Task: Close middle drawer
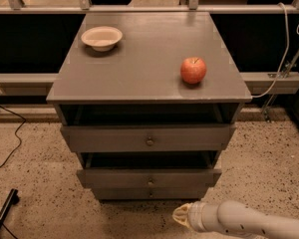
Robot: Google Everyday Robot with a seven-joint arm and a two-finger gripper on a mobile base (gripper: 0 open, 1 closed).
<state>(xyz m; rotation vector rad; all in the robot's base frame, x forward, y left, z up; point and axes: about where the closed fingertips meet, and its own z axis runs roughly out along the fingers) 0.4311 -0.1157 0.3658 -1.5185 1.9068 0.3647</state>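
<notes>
You're looking at the grey middle drawer (114, 177) with its dark knob, a red apple (193, 69), a cream bowl (101, 37), speckled beige floor (35, 183), and your pale yellowish gripper (182, 216) low in front.

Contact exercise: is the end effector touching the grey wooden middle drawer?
Apart. Camera view: end effector hangs bottom centre, floor visible between it and middle drawer.

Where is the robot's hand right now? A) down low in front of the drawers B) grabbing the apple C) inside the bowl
A: the gripper is low in front of the cabinet, just below the middle drawer, far from the apple and the bowl on top.
</notes>
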